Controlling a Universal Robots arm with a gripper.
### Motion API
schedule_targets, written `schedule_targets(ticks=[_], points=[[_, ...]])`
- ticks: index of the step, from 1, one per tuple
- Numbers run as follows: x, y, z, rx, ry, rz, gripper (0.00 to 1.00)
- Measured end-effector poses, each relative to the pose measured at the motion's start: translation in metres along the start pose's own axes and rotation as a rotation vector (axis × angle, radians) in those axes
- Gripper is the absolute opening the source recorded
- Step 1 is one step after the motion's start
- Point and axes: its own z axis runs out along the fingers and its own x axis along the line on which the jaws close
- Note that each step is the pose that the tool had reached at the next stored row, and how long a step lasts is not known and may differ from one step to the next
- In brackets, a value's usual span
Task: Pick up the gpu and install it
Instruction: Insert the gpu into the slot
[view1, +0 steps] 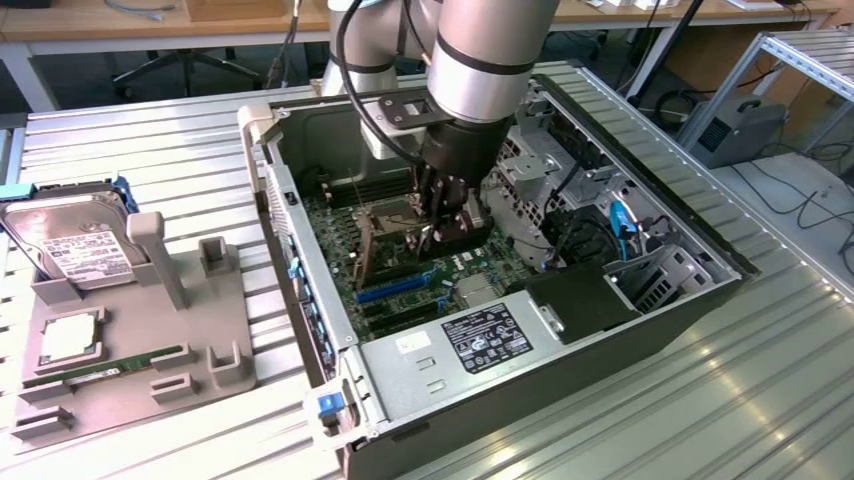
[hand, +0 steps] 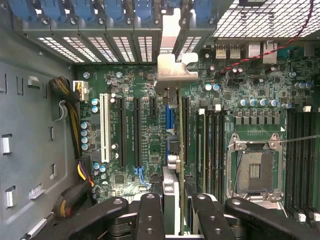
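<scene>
Holding the gpu (hand: 173, 150) edge-on in the gripper (hand: 172, 215), clenched on the card's upper edge, low inside the open computer case (view1: 601, 400) at the centre of the exterior view. Hovering over or just touching the motherboard (hand: 150, 150) among the long expansion slots (hand: 136, 132); cannot tell whether seated yet.

Could go wrong through misalignment: off by one slot, or slightly askew, and would press the contact edge onto bare board beside the blue slot (hand: 170, 122) rather than into it. Could also snag the silvery bracket (hand: 172, 70) on the rear slot frame (hand: 145, 47), touching it or very near, and so tilt the card in the grip. Might slip between the fingers (hand: 150, 215) under a hard push, given so thin a hold. Risks bending pins in the uncovered processor socket (hand: 255, 172), near by, if swung sideways.

At the exterior view's left, on the counter (view1: 160, 140), well apart: hard drive (view1: 74, 250) in its holder.
</scene>
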Motion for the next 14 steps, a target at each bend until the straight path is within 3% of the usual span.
schedule_targets(ticks=[14], points=[[0.0068, 0.0048, 0.0036, 0.0, -0.0001, 0.0, 0.27]])
